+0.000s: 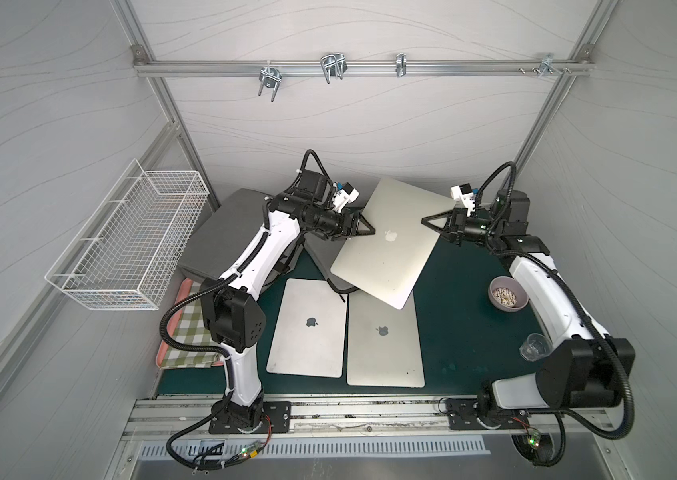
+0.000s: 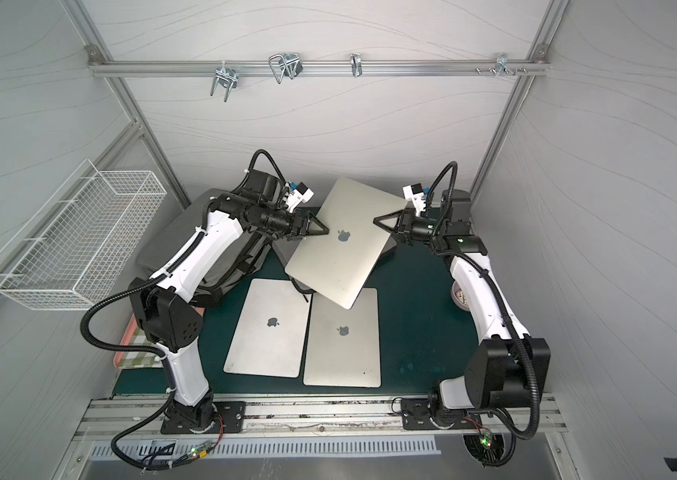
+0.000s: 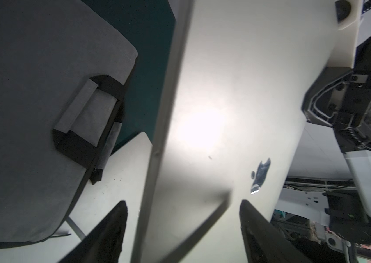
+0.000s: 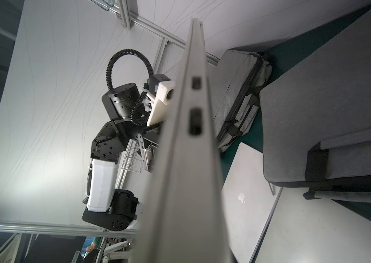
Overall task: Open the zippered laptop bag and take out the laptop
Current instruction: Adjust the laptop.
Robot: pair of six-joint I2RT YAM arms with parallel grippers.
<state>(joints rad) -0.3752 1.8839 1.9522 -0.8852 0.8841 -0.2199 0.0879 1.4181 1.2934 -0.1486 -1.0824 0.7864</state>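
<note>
Top view: raised laptop overhangs flat laptop.

Wire basket on wall; bowl near glass.

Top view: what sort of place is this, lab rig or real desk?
Probably a purpose-built robot test cell: aluminium frame with panel walls, left arm and right arm bolted to a base rail, wire basket hung on the side wall.

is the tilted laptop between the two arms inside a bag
No, the tilted laptop is fully bare in a top view, raised above a gray bag and a flat laptop.
</note>
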